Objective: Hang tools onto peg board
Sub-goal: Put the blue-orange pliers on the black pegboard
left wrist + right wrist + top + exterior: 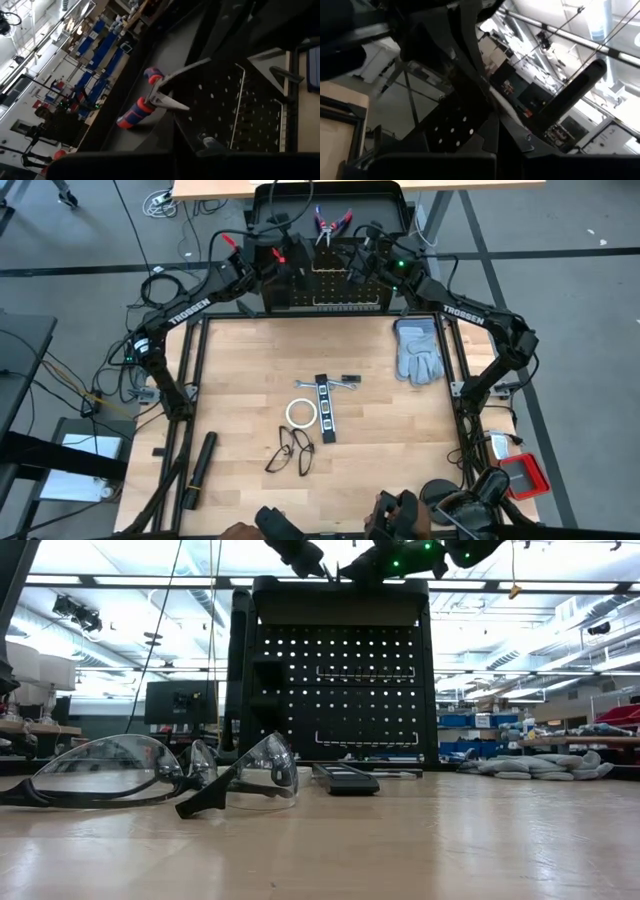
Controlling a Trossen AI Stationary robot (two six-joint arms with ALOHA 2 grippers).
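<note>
while pliers (331,223) lie atop the peg board (330,275), both claws clenched, seemingly empty

Both dark arms stretched toward the table's far edge, left gripper (283,252) raised there with fingers closed, right gripper (362,260) alongside it, fingers closed too

text: "TROSSEN" | on: left arm (188,312) | also on: right arm (462,311) | other text: none legible
</note>
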